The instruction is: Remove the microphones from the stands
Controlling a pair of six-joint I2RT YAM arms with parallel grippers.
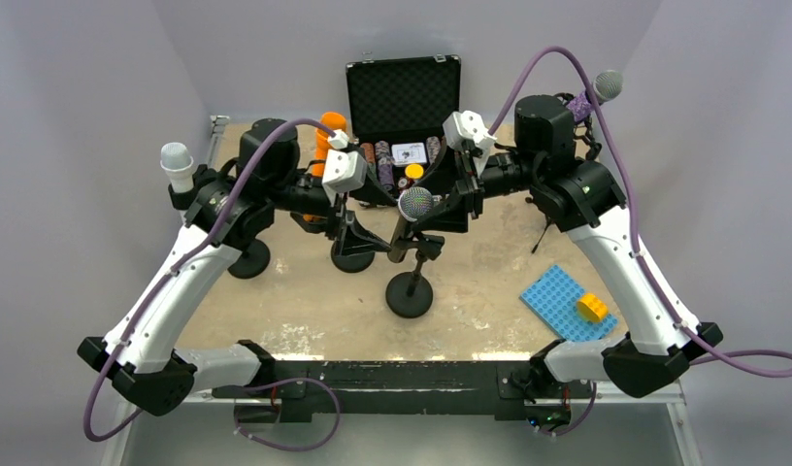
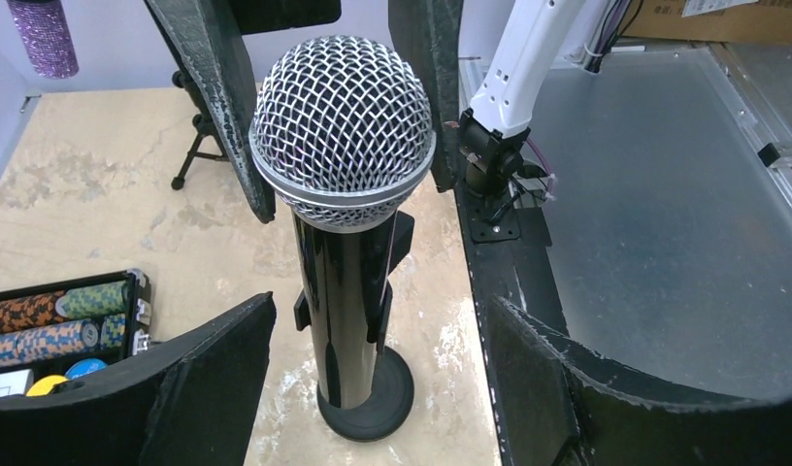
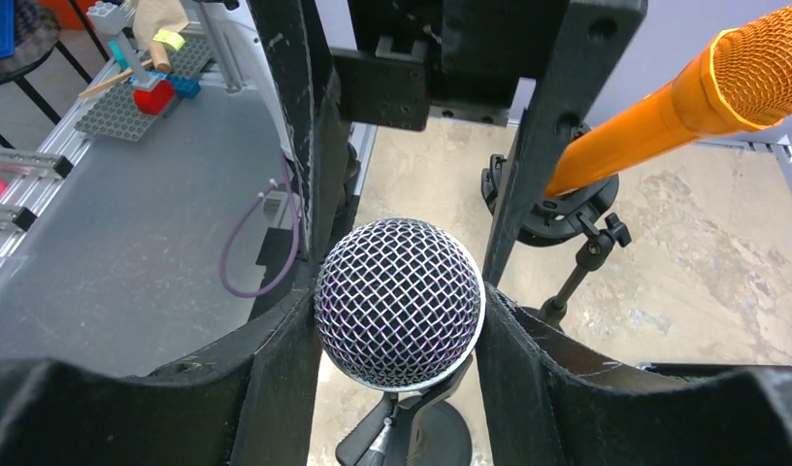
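The black microphone (image 2: pixel 344 126) sits upright in the clip of its round-based stand (image 2: pixel 373 408). The right gripper (image 3: pixel 400 291) pinches the silver grille head between its 2 fingers. The left gripper (image 2: pixel 378 311) is spread wide, with 1 finger on each side of the stand and both apart from it.

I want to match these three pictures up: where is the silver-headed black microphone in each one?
Top view: the microphone is just above centre, between the two arms.
Left wrist view: it fills the middle, with its head near the top.
Right wrist view: its head sits low in the centre, seen from above.
Shared landmark: the round black stand base directly under it.
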